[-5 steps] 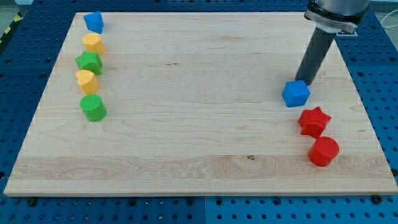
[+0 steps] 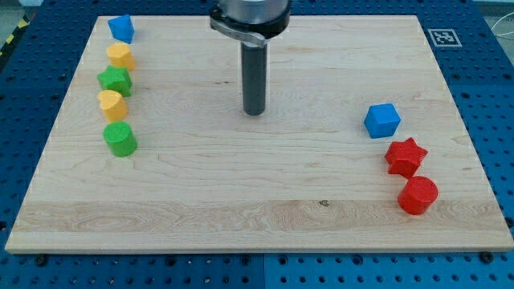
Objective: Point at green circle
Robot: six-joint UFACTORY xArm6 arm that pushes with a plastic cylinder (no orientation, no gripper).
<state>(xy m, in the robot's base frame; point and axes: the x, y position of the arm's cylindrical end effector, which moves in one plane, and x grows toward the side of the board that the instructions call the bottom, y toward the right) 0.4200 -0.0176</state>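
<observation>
The wooden board [image 2: 257, 201] is taking up most of the view, and my tip [image 2: 254, 112] is sitting on it near the middle, touching nothing. The green circle [image 2: 120, 139] is lying well off at about 8 o'clock from my tip, at the bottom of the left-hand column just below a yellow block [image 2: 111, 104].

My tip [image 2: 254, 112] moved from blue cube [image 2: 381, 120] to board's mid-top.

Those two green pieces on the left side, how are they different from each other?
The green circle is a plain round cylinder; the green star has a notched, lobed outline. The green circle sits lowest in the left column, nearer the view's bottom; the green star sits higher, between two yellow blocks. Both share the same green and similar size.
</observation>
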